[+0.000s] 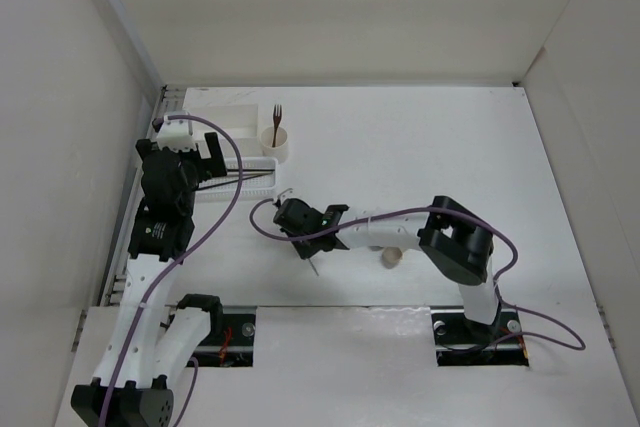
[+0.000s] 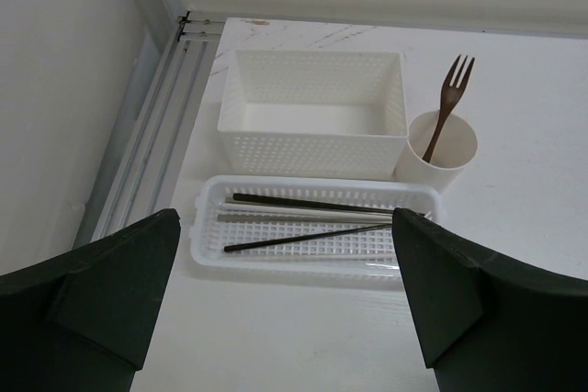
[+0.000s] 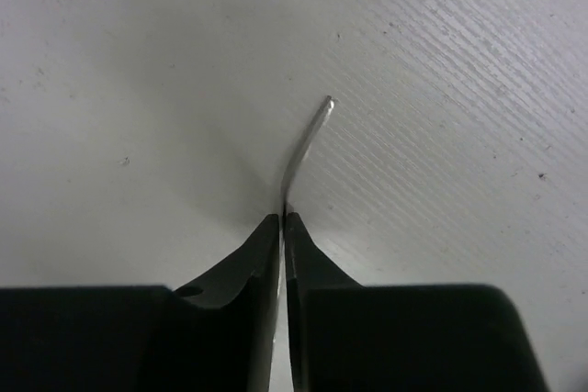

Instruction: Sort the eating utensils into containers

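White plastic lattice forms the tray (image 2: 312, 262), a shallow oblong with slotted sides. Four chopsticks (image 2: 303, 202) lie lengthwise in it, two dark and two silvery. Just behind the tray stands a deeper perforated box (image 2: 312, 140). Behind the tray's right end, a short, smooth round cup (image 2: 441, 167) holds a brown fork (image 2: 447, 103) with its tines up.

By the tray's left end hovers the left gripper (image 1: 214, 157), its matte black fingers (image 2: 101, 291) spread wide with nothing between them. Near and right of the tray, the right gripper (image 3: 282, 219) is pinched tight on a thin grey metal utensil (image 3: 303, 149) that curves away from the tips; which kind I cannot tell. Farther right of the tray, a rounded beige piece (image 1: 390, 258) peeps out beside the right arm.

The table (image 1: 430, 137) is matte white, faintly ridged and flecked, and plain white panels (image 1: 320, 17) wall it in.
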You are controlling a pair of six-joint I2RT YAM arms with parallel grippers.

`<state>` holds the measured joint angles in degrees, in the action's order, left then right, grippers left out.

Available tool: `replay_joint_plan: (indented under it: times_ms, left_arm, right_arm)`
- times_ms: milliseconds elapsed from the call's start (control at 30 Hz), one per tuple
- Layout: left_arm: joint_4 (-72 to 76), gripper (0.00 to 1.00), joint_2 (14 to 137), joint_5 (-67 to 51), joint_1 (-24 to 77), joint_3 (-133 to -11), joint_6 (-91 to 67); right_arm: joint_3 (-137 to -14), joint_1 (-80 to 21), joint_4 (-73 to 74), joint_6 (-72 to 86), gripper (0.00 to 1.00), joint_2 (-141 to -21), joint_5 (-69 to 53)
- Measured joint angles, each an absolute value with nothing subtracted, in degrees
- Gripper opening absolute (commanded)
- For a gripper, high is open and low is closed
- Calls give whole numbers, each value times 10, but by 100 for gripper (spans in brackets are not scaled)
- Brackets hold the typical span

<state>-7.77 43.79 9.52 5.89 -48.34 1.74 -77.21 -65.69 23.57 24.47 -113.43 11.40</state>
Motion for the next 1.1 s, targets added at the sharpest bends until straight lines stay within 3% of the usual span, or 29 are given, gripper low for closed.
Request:
replay_joint_plan:
  times_ms: [33,67,400,633,867,1100]
  left_arm:
    - [-78,100,438,97,59,-483,20]
    - [-78,100,438,98,59,-483,21]
    - [-76,100,442,116,58,-483,38]
    - [-66,100,465,124,39,-483,50]
    - [-49,100,486,132,3,-482,54]
    - [-45,100,509,140,-43,-473,55]
  right_arm:
    - [-772,-657,236,244,2,-1135,115]
    - [-772,-657,235,243,0,-1135,116]
    - [-787,-642,220,216,0,-1130,109]
    - [-899,-515,112,177,0,-1100,59]
    - [-1101,-411,-73,162,0,-1209,10]
    - [-1069,-413,-253,170,0,-1318,-15]
